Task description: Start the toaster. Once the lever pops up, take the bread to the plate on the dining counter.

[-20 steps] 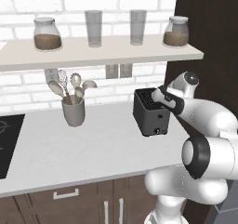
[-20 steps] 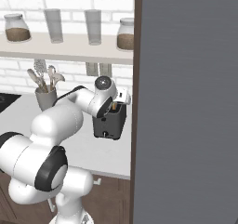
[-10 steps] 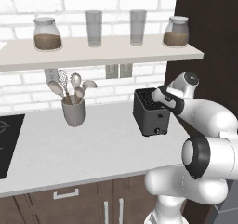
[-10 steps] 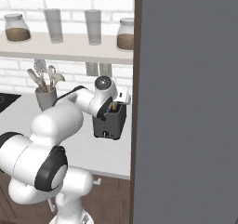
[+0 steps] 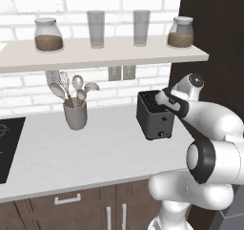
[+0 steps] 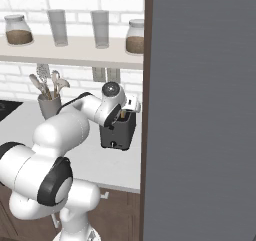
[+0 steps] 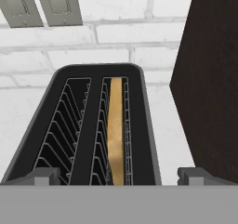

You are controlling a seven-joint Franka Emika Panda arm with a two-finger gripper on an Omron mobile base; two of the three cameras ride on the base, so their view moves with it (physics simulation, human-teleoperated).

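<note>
Toaster [image 7: 93, 125] holds bread [image 7: 116, 130] upright in its right slot, left slot bare; pincer [image 7: 116, 174] wide open above.

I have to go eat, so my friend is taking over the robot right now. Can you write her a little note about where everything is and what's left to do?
Gripper: open, empty, just above the toaster, looking down into its slots.
Toaster: on the grey worktop, by the dark wall panel.
Bread: standing in one toaster slot; the other slot is empty.
Done: arm is at the toaster.
Cannot tell from here whether the lever has been pushed or popped.
Left: start the toaster if it hasn't been, wait for the pop, grab the bread, take it to the plate on the dining counter.
</note>
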